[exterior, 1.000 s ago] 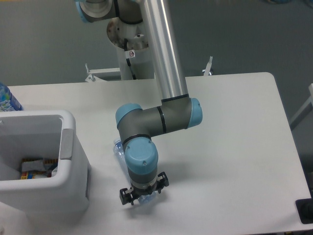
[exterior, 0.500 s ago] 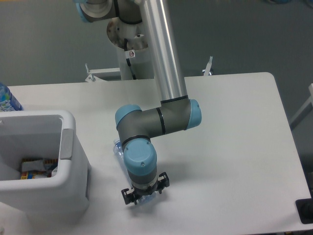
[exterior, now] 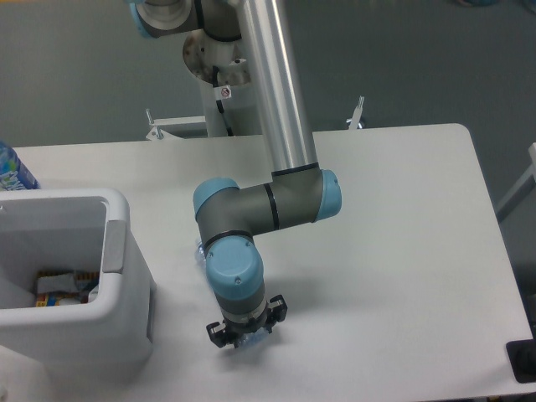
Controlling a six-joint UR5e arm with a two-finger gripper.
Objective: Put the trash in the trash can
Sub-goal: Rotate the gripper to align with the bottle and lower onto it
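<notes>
Low over the table, the hand (exterior: 246,332) straddles the crushed bottle (exterior: 202,255).

The arm (exterior: 268,84) has a brushed, softly gleaming metal tube with matt grey joints and smooth blue plastic caps. The trash can (exterior: 126,276) is smooth white plastic, the table (exterior: 402,234) matt white, the bottle (exterior: 202,255) clear, glinting plastic.

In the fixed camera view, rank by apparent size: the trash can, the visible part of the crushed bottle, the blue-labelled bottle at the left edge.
1. trash can, by far.
2 and 3. crushed bottle and blue-labelled bottle: both mostly hidden, too close to rank.
</notes>
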